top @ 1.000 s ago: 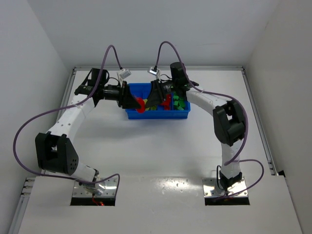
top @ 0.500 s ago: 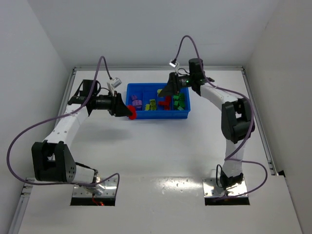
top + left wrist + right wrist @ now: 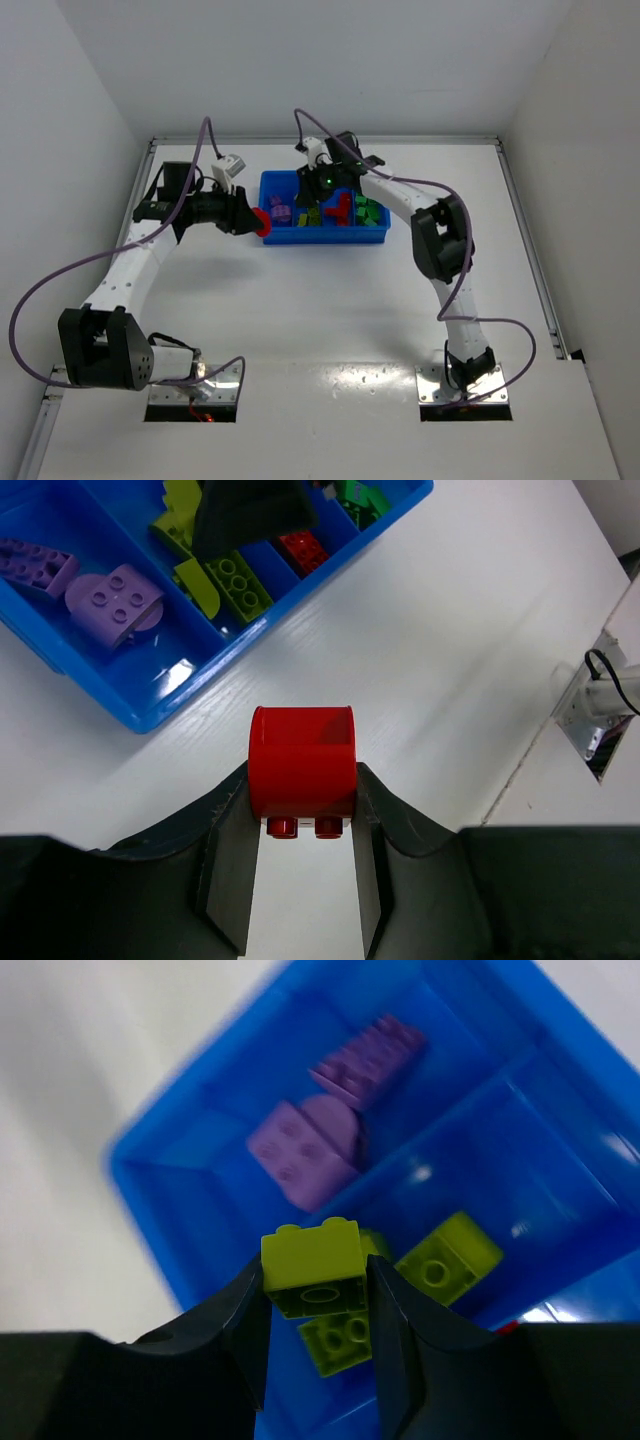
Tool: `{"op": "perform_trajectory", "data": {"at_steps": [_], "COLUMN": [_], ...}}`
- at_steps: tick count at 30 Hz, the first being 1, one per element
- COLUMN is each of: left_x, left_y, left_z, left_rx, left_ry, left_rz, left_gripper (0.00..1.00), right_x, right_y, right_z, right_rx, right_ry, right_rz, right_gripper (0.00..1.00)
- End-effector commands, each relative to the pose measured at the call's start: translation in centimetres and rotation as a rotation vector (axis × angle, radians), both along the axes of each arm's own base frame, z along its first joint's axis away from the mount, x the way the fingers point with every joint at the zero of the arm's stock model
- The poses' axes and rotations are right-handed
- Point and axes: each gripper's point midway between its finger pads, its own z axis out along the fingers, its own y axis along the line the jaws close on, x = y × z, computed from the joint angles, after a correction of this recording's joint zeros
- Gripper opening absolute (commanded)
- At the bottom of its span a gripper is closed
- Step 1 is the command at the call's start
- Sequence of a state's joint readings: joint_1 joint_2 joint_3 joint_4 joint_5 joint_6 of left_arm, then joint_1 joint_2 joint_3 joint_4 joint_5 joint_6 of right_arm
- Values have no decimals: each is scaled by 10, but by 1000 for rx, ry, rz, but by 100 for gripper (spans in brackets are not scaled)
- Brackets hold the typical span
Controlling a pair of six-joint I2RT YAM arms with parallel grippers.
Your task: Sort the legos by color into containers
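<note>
Overhead and wrist views of 2 arms working at a blue tray (image 3: pixel 320 241) with 4 compartments side by side, at the far middle of the table (image 3: pixel 320 330).

My left gripper (image 3: pixel 301 785) is clamped on a red brick (image 3: pixel 301 758). Its fingers press the brick's 2 flat sides, and the studs point back toward the wrist. It hangs above bare table just off the tray's left end, not over any compartment. A loose red brick (image 3: pixel 303 548) marks the red compartment, the 3rd from that end, beyond the purple bricks (image 3: pixel 105 595) and the yellow-green ones. So I judge the held red brick must travel rightward along the tray's long axis, across 2 compartments, before I let go.

My right gripper (image 3: pixel 315 1290) is clamped on a yellow-green brick (image 3: pixel 312 1252), 1 finger on either side. It hovers over the 2nd compartment, directly above loose yellow-green bricks (image 3: pixel 440 1255). That looks like the correct bin, so opening there should do.

The right arm sits squarely in the left arm's path and is the nearer of the 2 to the red compartment. I would clear it first.
</note>
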State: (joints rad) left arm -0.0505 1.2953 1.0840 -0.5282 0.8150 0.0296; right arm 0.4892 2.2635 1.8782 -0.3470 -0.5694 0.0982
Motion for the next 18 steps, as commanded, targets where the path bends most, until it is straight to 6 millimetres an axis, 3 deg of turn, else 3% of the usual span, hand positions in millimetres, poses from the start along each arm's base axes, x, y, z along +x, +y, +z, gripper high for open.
{"op": "perform_trajectory", "data": {"at_steps": [1,7,8,9,12,13,15,17,18], "left_x": [10,19,18,22,26,28,32,35,37], "left_y": [5,2,1,1,-7,-7,-11,-15,-18], "left_z": [19,12,13,9,13,15,13,13,15], "left_rx": [-3,-19,-28,-27,-35,-35,-35,-42,-39], "left_ry": [-79,-56,-56,-42,-52,-62,-59,-63,-77], "left_rz": [37,39,29,29,2,2,2,-3,0], "left_gripper": [1,1,1,2,3,3,3,3,3], "right_x": [44,51,51,49,38,37,34,28,28], "right_y": [-36,-41,-41,-41,-30,-28,-22,-16,-15], "right_z": [-12,-25,-25,-26,-21,-16,2,21,44], "right_rx": [-172,-239,-239,-243,-232,-218,-169,-115,-84], "right_ry": [-127,-166,-166,-161,-172,-176,-187,-182,-212], "right_rz": [-170,-194,-194,-180,-145,-135,-127,-104,-116], "right_gripper": [0,1,10,38,69,85,93,94,96]}}
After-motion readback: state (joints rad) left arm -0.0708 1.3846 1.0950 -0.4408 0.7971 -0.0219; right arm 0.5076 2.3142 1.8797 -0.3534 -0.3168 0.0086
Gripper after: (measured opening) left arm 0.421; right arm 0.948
